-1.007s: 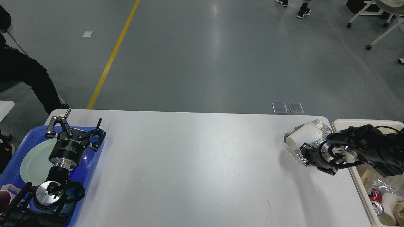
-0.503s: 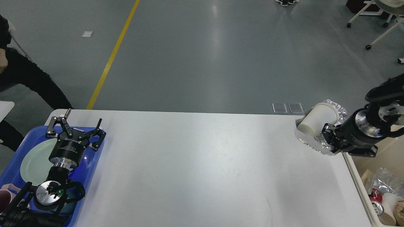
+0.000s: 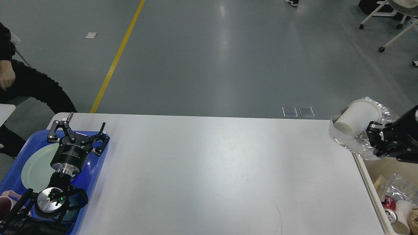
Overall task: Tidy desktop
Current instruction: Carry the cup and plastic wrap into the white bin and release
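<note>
The step in hand looked like disposal: the right gripper (image 3: pixel 372 138) was clenched on a crumpled sheet of foil wrap (image 3: pixel 351 143) with a white paper cup (image 3: pixel 357 117) lying in it, mouth turned toward the gripper. The bundle hung clear of the desktop (image 3: pixel 209 169), just past its far right corner. Right of the desktop stood the beige bin (image 3: pixel 375 192), already holding a red can (image 3: pixel 388 204), more foil and another cup. The desktop itself filled the middle of the view. At its left end sat a blue tray (image 3: pixel 94 169) with a pale green plate (image 3: pixel 36 168); above the tray the left gripper (image 3: pixel 78 132) hung with its fingers spread and nothing between them. By my judgement, the next move called for carrying the bundle over the bin's opening before letting go, since the cup lay loose and could roll out.
</note>
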Tool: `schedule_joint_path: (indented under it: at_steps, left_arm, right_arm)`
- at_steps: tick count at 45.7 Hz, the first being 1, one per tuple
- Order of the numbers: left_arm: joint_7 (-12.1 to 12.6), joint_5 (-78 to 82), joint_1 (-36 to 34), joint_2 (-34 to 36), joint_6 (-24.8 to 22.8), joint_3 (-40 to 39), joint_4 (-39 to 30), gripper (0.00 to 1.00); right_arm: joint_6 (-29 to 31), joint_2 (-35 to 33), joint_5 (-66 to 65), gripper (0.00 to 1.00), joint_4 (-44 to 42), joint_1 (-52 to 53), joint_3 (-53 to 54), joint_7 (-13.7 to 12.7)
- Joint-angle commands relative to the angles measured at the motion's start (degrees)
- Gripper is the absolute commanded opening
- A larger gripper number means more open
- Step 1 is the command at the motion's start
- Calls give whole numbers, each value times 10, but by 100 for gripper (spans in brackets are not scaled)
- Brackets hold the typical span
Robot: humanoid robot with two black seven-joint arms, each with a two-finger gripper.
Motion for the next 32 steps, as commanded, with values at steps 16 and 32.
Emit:
schedule_joint_path:
  at_steps: [16, 32]
  left_arm:
    - [0, 1, 0, 0, 0, 0, 0, 97]
    - [0, 1, 0, 0, 0, 0, 0, 97]
  right_arm:
    - [-72, -177, -65, 0, -361, -386, 126, -1]
    - [-77, -72, -64, 0, -747, -836, 386, 2]
